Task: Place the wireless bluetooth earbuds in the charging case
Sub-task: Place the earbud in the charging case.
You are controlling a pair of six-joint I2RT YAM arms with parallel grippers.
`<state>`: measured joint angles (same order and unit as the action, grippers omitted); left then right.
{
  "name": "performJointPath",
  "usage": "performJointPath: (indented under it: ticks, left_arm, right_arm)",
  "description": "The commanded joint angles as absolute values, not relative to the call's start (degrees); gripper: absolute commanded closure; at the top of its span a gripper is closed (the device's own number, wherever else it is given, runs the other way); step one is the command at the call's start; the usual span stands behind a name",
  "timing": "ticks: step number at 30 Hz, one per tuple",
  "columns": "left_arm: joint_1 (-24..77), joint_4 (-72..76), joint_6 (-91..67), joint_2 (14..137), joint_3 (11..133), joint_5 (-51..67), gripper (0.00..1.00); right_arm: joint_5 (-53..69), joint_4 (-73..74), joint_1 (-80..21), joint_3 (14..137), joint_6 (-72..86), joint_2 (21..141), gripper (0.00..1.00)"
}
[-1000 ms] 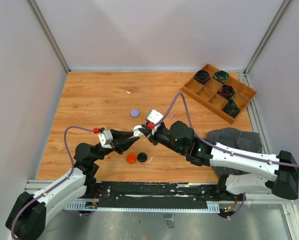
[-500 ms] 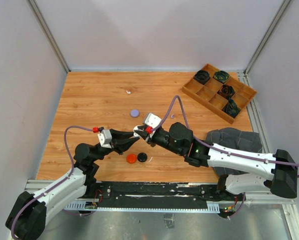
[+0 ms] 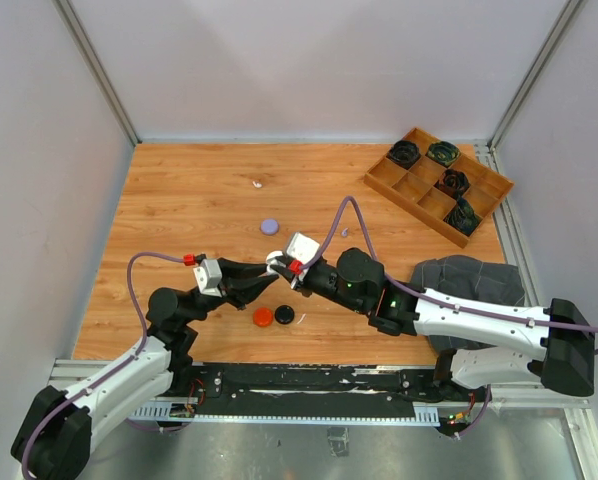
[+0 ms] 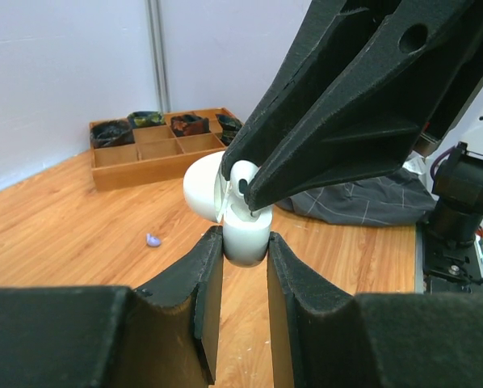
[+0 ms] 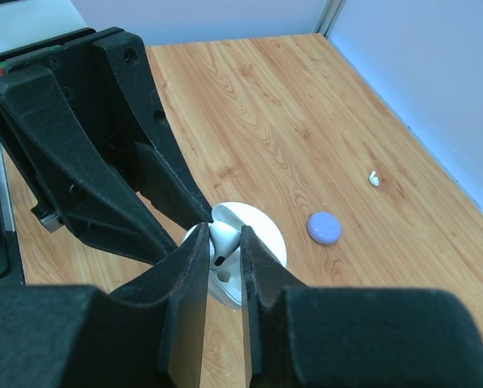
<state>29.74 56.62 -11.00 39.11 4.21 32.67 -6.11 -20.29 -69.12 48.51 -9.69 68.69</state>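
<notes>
Left wrist view: left fingers (image 4: 209,271) are clamped on the lower body of the white charging case (image 4: 245,240), held off the tabletop (image 3: 199,200) with its lid (image 4: 203,190) swung open to the side. Right fingers (image 4: 322,137) come in from the side, pinched together on a white earbud (image 4: 243,179) sitting right over the case mouth, touching or nearly so; can't tell if the stem is in the socket yet.

Right wrist view agrees: bud nipped between the two fingertips, stem pointing down at the open case.

Handling, by judgement:
- The earbud is probably very light, hard and glossy, so slippery and easy to squirt out of a pinch. Hold it across the head, leave the stem free, use low force.
- The case is also light, smooth and rounded. Grip the flat sides of the base, well below the hinge; the lid looks like the weak part.

Spare bits: loose earbud (image 5: 374,179) and purple puck (image 5: 324,227) lie on the tabletop, well apart from the grip.
</notes>
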Motion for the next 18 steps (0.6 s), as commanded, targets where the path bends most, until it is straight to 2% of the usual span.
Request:
performJointPath:
  ticks: [1, 7, 12, 18]
  left_arm:
    - [29.44, 58.1, -11.66, 37.97, 4.83, 31.82, 1.0]
    - [29.44, 58.27, -11.78, 38.37, 4.83, 32.21, 1.0]
    - [29.44, 60.17, -12.32, 40.34, 4.4, 32.46, 1.0]
    - [29.44, 62.32, -13.4, 43.15, 4.79, 33.94, 1.0]
  right_arm:
    - [-5.39, -19.77, -69.79, 48.26, -11.68, 68.24, 0.82]
    - [-4.34, -17.84, -69.79, 49.02, -11.66, 67.77, 0.71]
    - [-2.7, -16.92, -69.26, 47.95, -12.31, 64.31, 0.57]
    - [11.69, -12.02, -62.33, 47.13, -10.05, 59.35, 0.41]
